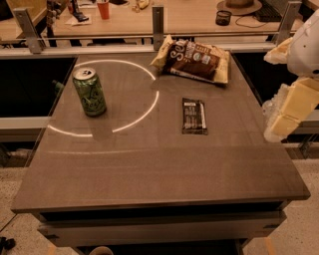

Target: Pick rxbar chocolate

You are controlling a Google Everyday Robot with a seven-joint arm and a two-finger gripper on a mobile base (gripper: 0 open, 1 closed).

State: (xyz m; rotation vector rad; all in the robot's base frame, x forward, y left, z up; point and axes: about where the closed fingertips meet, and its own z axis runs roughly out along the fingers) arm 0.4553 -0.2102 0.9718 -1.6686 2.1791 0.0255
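Grey-brown counter (149, 169), viewed from above its near edge. Three items on top, all in the far half.

Chocolate bar (194, 116): small, flat, dark wrapper with lines of white print. Lies face up, its long side running from near edge toward far edge. It sits a little right of the counter's middle, nearer the right edge than the left. It touches none of the other items.

Snack bag (194, 61): crinkled, brown with yellow borders. Lies flat by the far edge, toward the far right corner. The bar lies on its near side, with bare counter between them.

Can (89, 92): green, silver top, upright. Stands toward the far left corner, near the left edge and well apart from the bar.

Ring of light (146, 108): a thin bright arc on the surface in the far left part. The can stands inside it. The bar lies outside it, on the right.

Gripper (285, 119): pale cream and white. Hangs beyond the right edge, off the counter, about level with the bar along that edge. It is well apart from the bar. It is spread.

Past the far edge: a metal rail with posts (158, 20), then a wooden table (189, 22) carrying a red cup (103, 9) and a small dark pot (223, 18).
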